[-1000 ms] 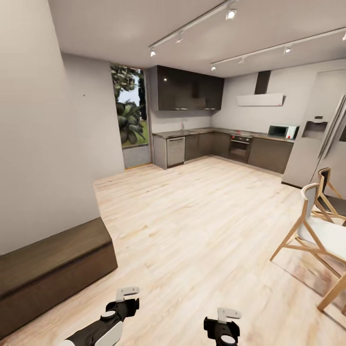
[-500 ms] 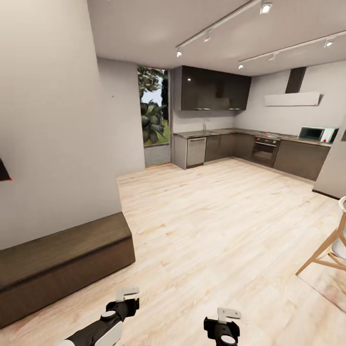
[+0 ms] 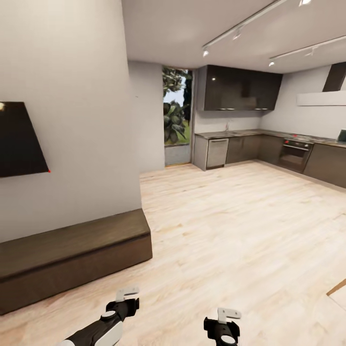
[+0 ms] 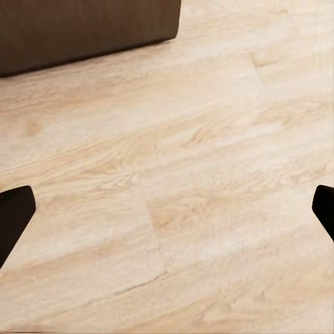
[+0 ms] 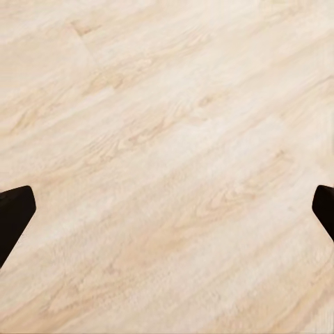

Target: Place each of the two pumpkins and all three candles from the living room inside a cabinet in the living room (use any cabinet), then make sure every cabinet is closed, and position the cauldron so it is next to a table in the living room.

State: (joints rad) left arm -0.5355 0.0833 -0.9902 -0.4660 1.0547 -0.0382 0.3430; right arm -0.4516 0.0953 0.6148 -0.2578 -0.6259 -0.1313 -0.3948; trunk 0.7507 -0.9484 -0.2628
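We are looking across a room with a pale wood-plank floor (image 3: 230, 230) toward a kitchen with dark cabinets and a glass door. Our left end effector (image 3: 126, 297) and right end effector (image 3: 227, 321) are hanging low in front of us over bare floor. In each wrist view the two dark fingertips (image 4: 15, 216) are sitting wide apart at the edges with only planks between them, so we are judging both end effectors released and carrying nothing.

The long, low, dark brown wooden cabinet (image 3: 72, 257) is standing against the grey wall at the left edge of the floor, under a flat black wall-mounted screen (image 3: 19, 139); its fronts look shut. Its near corner (image 4: 90, 28) is also appearing in the left wrist view. We are seeing no pumpkins, candles or cauldron from here.

The risks we are weighing:
- Our left arm is hanging close to the cabinet's end, so a turn or a roll that way could clip that corner.
- We are facing the kitchen, so driving onward could take us away from the living room items.
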